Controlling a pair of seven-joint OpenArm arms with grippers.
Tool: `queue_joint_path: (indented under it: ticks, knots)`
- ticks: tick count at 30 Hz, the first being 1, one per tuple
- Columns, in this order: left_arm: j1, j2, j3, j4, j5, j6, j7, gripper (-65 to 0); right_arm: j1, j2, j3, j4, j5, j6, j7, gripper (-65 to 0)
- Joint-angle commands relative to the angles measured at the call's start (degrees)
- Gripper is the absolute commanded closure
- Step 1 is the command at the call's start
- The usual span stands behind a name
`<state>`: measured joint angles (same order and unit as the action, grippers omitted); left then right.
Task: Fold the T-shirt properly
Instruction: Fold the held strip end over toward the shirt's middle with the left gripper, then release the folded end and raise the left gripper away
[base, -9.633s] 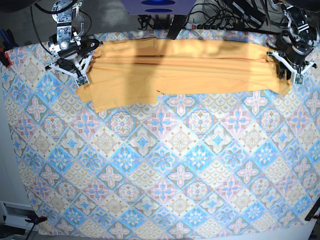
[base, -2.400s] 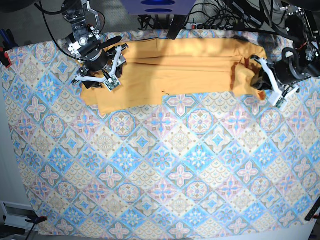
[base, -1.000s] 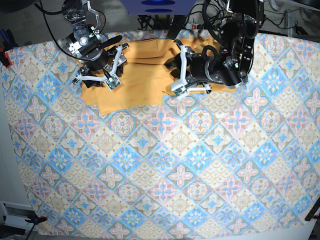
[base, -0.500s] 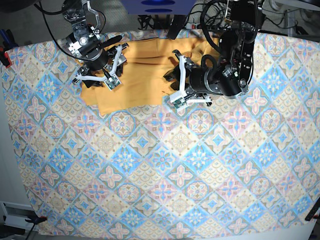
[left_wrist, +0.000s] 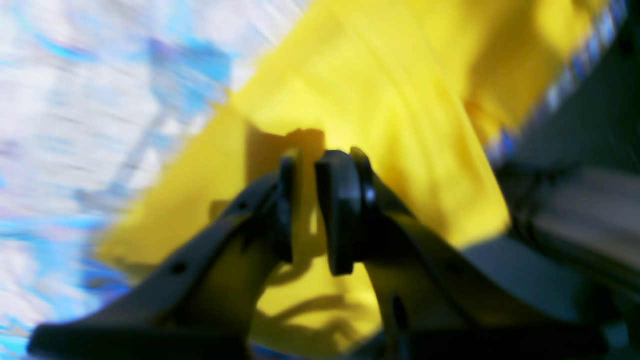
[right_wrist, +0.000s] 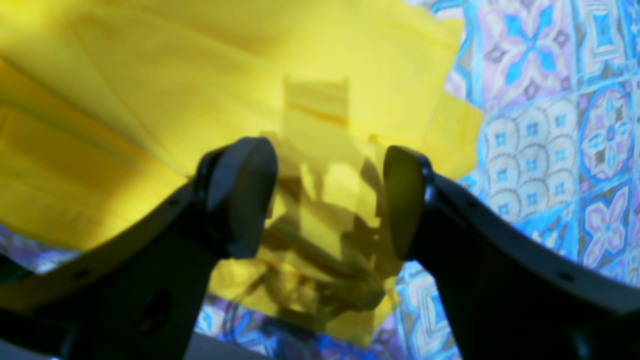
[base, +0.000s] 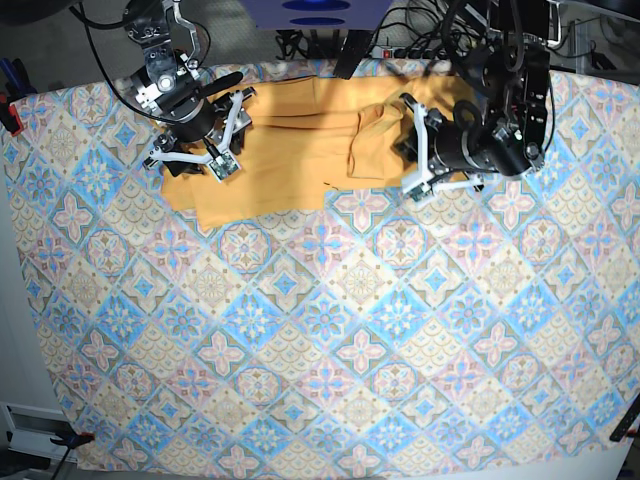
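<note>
The yellow-orange T-shirt (base: 290, 140) lies along the far edge of the patterned tablecloth (base: 330, 330). Its right part is folded over toward the middle and bunches in a raised lump. My left gripper (base: 403, 148) sits right at that lump. In the blurred left wrist view its jaws (left_wrist: 307, 210) are almost together and yellow cloth (left_wrist: 380, 90) shows in the thin gap. My right gripper (base: 195, 163) is open over the shirt's left part. In the right wrist view (right_wrist: 330, 195) the cloth (right_wrist: 150, 100) lies flat beneath it, with nothing held.
Cables and a power strip (base: 450, 40) run behind the table's far edge. A blue-lit device (base: 315, 10) stands at the back centre. A red clamp (base: 10, 118) grips the cloth's left edge. The tablecloth (right_wrist: 550, 125) shows beside the shirt.
My left gripper carried the shirt's right end leftward over the middle, then moved back right in the last half second. The right arm has stayed put since 2.4 s ago.
</note>
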<state>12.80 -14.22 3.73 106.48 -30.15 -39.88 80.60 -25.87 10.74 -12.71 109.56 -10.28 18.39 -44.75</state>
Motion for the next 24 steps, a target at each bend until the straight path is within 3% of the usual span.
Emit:
queue_joint_path:
  ticks: [1,5,9,13,15,21,24]
  knots:
    - [0.2,-0.6,0.9,1.0,-0.8,-0.1,-2.0,-8.8,0.1,0.3,0.2,0.9,0.0,-0.2,0.8,-36.4]
    - [1.7,-0.4,4.5,-1.6,0.5,-0.1,-5.7,-8.8,0.1,0.3,0.2,0.9,0.0,-0.2,0.8,-36.4]
    - [-1.1,0.7,6.2,-16.6,2.7,-0.1,-11.3,-8.8,0.1,0.3,0.2,0.9,0.0,-0.2,0.8,-36.4]
    - [-5.1,1.3,12.8,-28.5,2.2,-0.1,-14.4,-8.8,0.0,0.3,0.2,0.9,0.0,-0.2,0.8,-36.4]
    - [-5.3,1.5,15.6,-29.0,1.9,-0.1,-15.2,-8.8,0.0,0.3,0.2,0.9,0.0,-0.2,0.8,-36.4]
    - [-5.2,1.8,14.4,-21.9,-4.9,-0.1,-14.5,-8.8,0.0,0.3,0.2,0.9,0.0,-0.4,0.8,-36.4]
    - [-5.2,-0.2,12.7,-16.8,-8.5,-0.1,-12.0,-8.8,0.0,0.3,0.2,0.9,0.0,-0.5,0.8,-36.4]
